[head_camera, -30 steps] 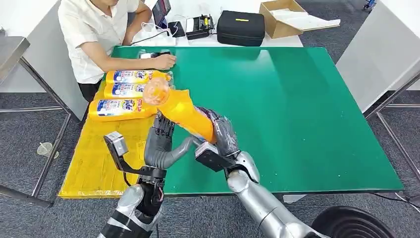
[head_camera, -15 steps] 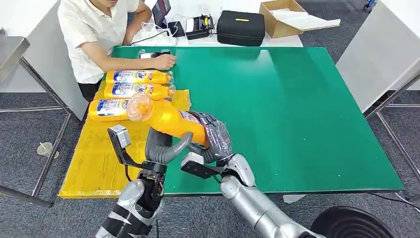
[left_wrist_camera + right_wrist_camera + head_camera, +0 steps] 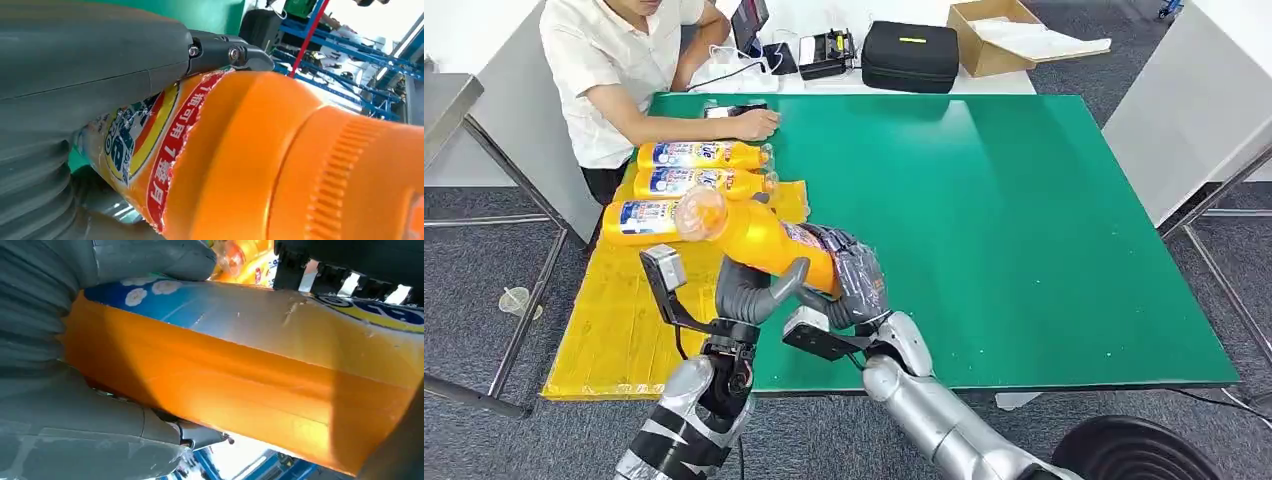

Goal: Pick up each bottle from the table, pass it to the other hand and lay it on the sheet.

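The orange plastic detergent bottle (image 3: pixel 769 240) hides most of the left hand's dark fingers (image 3: pixel 746 290) in the head view. The nearest bottle lying on the yellow sheet (image 3: pixel 614 310) is partly covered by its cap end.

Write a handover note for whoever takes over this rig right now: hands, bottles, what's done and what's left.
Right hand grips the base end of the orange bottle, held in the air.
Left hand is closed around its middle: both hold it, mid-pass.
Three bottles lie side by side on the yellow sheet, by the seated person.
Left: right hand lets go, left hand lays this bottle on the sheet.
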`<action>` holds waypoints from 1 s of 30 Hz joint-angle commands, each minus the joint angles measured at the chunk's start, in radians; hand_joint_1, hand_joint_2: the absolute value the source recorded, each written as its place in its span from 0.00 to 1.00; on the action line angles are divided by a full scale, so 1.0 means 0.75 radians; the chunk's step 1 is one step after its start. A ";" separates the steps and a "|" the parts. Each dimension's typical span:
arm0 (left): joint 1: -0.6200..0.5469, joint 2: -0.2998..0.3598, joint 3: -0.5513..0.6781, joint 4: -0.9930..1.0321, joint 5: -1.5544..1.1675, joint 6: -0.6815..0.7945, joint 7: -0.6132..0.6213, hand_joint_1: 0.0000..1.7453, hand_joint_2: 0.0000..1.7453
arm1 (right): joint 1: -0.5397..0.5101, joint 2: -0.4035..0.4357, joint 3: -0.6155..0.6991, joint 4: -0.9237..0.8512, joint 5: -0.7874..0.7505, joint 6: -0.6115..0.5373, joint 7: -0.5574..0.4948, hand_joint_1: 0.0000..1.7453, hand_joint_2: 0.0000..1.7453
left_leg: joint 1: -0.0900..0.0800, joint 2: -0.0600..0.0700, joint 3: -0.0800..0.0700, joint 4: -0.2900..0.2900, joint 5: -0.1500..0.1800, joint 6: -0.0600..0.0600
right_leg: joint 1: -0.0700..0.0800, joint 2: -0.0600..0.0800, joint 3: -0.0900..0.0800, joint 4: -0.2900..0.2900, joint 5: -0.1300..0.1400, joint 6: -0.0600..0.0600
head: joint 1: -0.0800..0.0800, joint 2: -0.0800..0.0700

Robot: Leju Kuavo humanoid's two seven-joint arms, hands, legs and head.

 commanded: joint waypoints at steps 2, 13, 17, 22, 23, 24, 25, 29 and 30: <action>-0.040 0.025 -0.031 0.009 0.023 -0.092 -0.036 1.00 1.00 | -0.039 -0.004 0.023 0.067 -0.095 0.080 -0.047 0.88 1.00 | 0.001 0.003 0.007 0.001 -0.004 0.000 | 0.002 0.001 0.008 0.000 -0.003 -0.005 | 0.001 0.000; -0.008 0.033 -0.028 -0.021 0.094 -0.195 -0.022 1.00 1.00 | -0.017 0.011 -0.026 0.069 -0.196 0.154 -0.092 0.00 1.00 | 0.000 0.002 0.004 0.000 -0.002 0.000 | 0.001 0.000 0.004 -0.001 -0.002 -0.004 | 0.000 0.000; -0.008 0.033 -0.028 -0.021 0.094 -0.195 -0.022 1.00 1.00 | -0.017 0.011 -0.026 0.069 -0.196 0.154 -0.092 0.00 1.00 | 0.001 0.003 0.008 0.001 -0.005 0.000 | 0.002 0.000 0.009 0.000 -0.004 -0.006 | 0.000 0.000; -0.002 0.057 -0.034 -0.041 0.053 -0.170 -0.027 1.00 1.00 | 0.006 0.021 -0.082 0.067 -0.243 0.137 -0.124 0.00 1.00 | 0.001 0.002 0.006 0.000 -0.003 0.000 | 0.002 0.000 0.006 0.000 -0.002 -0.005 | 0.000 0.000; -0.003 0.068 -0.041 -0.041 0.016 -0.146 -0.029 1.00 1.00 | 0.016 0.019 -0.100 0.065 -0.250 0.118 -0.127 0.00 1.00 | 0.000 0.001 0.004 -0.001 -0.001 0.000 | 0.001 -0.001 0.004 -0.001 -0.001 -0.003 | 0.000 0.000; -0.001 0.080 -0.040 -0.042 -0.017 -0.120 -0.031 1.00 1.00 | 0.027 0.014 -0.118 0.068 -0.256 0.100 -0.132 0.00 0.00 | 0.000 0.000 0.004 -0.001 -0.001 0.000 | 0.001 -0.001 0.004 -0.001 -0.001 -0.003 | 0.000 0.000; -0.004 0.094 -0.047 -0.043 -0.075 -0.082 -0.044 1.00 1.00 | 0.035 0.008 -0.139 0.075 -0.257 0.073 -0.131 0.00 0.00 | 0.001 0.001 0.006 0.000 -0.003 0.000 | 0.002 -0.001 0.007 -0.001 -0.003 -0.005 | 0.000 0.000; -0.021 0.159 -0.056 -0.033 -0.304 0.098 -0.016 1.00 1.00 | 0.082 -0.012 -0.262 0.123 -0.222 -0.174 -0.157 0.00 0.00 | 0.000 0.000 0.005 -0.001 -0.001 0.000 | 0.001 -0.001 0.005 -0.002 -0.002 -0.004 | 0.001 0.000; -0.024 0.184 -0.049 -0.035 -0.363 0.132 -0.014 1.00 1.00 | 0.091 -0.018 -0.312 0.149 -0.216 -0.254 -0.167 0.00 0.00 | 0.001 0.000 0.008 -0.002 -0.002 0.000 | 0.002 -0.002 0.009 -0.003 -0.002 -0.005 | 0.000 0.000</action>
